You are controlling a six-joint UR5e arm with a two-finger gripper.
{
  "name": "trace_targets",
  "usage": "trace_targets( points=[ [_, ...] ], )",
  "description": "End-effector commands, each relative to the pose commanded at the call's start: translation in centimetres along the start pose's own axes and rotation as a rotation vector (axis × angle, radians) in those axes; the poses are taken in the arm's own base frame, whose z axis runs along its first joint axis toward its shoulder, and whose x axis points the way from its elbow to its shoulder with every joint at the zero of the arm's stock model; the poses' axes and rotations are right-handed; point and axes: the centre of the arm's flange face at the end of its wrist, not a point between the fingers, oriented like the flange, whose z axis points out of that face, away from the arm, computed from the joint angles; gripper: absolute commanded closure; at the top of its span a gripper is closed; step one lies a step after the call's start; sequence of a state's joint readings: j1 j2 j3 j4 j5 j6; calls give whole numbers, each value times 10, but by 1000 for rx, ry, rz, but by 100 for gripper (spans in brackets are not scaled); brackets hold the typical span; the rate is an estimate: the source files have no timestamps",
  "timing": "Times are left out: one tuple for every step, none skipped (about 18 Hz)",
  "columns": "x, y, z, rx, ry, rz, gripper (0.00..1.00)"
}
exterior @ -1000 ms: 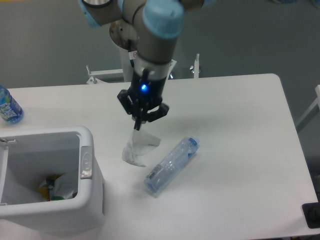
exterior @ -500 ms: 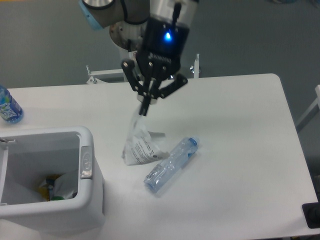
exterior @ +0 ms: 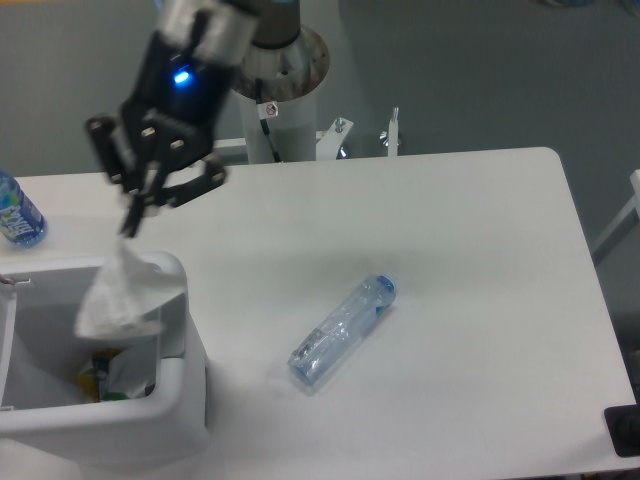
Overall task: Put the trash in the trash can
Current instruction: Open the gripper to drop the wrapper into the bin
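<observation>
The gripper (exterior: 131, 222) pinches the top of the white wrapper (exterior: 118, 298) between its fingers, narrow. The wrapper hangs over the right rim of the trash can (exterior: 178, 395), above the opening. Inside the can lies some other rubbish (exterior: 108, 375). The crushed bottle (exterior: 343, 330) lies on the table (exterior: 480, 260), well apart from the can. 1 blue-labelled bottle (exterior: 16, 212) stands at the left edge.

My frame's left edge cuts off the trash can (exterior: 178, 400) and blue-labelled bottle (exterior: 17, 214). The arm runs out the top. The hanging wrapper (exterior: 117, 298) is motion-blurred, and I can't resolve the can's contents.
</observation>
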State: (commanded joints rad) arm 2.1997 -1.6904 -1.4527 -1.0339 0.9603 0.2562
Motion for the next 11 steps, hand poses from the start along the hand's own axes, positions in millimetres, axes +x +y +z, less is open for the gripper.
trace_targets(
  points=[
    [-1,-1,1,-2,1,-12,0],
    [0,-3,0,2,-1,-14,0],
    [-1,-3,-1,4,-3,-14,0],
    [-3,-3,0,1,-10,-15,0],
    [-5,-2,-1,-3,-28,-16,0],
    [-11,-3,-5,-1,-53,-20,0],
    [-26,-2,-11,0,-94,-35,0],
    [-50,2,-18,-6,-144,-57,0],
    [-68,4,-22,-11,-182,-73,0],
    [-84,9,-19,-32,-212,-75,0],
    [-107,17,-19,-57,-249,-66,0]
  ],
)
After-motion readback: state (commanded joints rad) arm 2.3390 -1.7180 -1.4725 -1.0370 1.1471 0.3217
